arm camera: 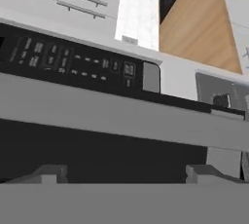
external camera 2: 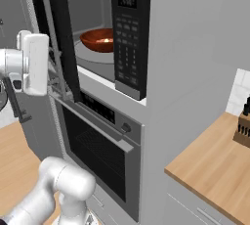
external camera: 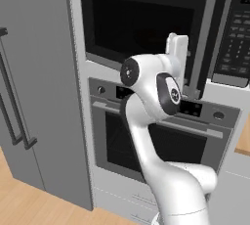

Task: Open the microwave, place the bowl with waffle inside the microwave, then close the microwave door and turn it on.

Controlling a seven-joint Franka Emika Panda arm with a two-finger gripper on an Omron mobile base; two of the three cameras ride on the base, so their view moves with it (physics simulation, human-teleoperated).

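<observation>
Inside the microwave cavity, on the grey turntable, we see the bowl, reddish-brown and glossy, sitting upright toward the back. A tiny pale speck in the bowl could be the waffle, too small for us to confirm. The microwave door stands ajar in the right base view, swung out to the left with a gap to the keypad strip, cavity visible through that gap. From the left base view the door faces us nearly square, dark window, grey vertical bar handle at its right edge, keypad just beyond. Our gripper sits at the lower end of that handle, the white hand rising in front of the door; in the right base view the hand is just left of the door's outer face, low down. The hand view is rolled: the grey handle runs as a wide band across the middle, black door below it, keypad above, and the light grey fingertips show at the bottom, set well apart on the door side of the bar. We cannot tell whether the fingers touch the handle or grip anything. Below the microwave is the steel oven, door shut. Right of it, a wood counter with a knife block.
</observation>
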